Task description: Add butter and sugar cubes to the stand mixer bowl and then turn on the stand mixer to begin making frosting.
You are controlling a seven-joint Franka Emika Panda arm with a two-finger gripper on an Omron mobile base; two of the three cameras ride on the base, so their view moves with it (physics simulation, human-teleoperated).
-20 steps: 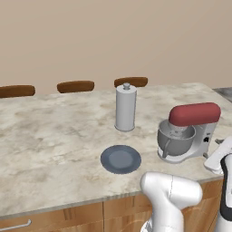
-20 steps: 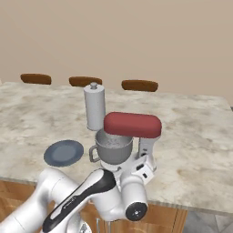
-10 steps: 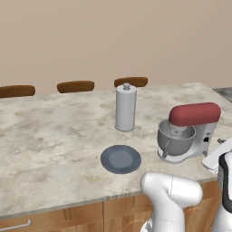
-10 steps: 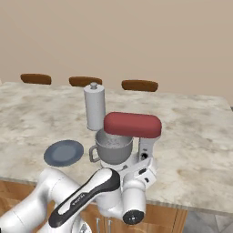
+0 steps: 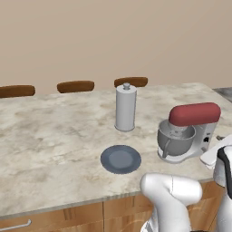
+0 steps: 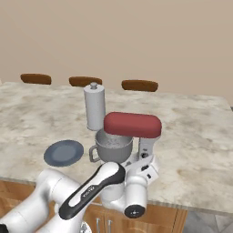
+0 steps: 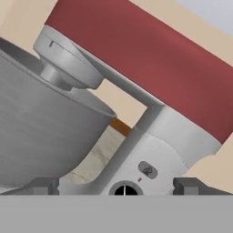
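Stand mixer [image 6: 132,136] with dark red head on the marble bench [image 5: 50,145], its grey bowl [image 6: 113,146] seated under the head. Round plate [image 5: 120,159] at the bowl's 9 o'clock; tall canister [image 5: 125,108] at 11 o'clock. Pincer [image 7: 116,185] spread apart, close to the mixer's control dial [image 7: 124,189].

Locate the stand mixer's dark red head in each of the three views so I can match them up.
Left base view: the dark red head sits at right of centre, above the stand mixer bowl.
Right base view: centre, over the bowl, right of the grey canister.
Hand view: a wide red band across the top, running from upper left to right.
Shared landmark: the bowl directly under the head.
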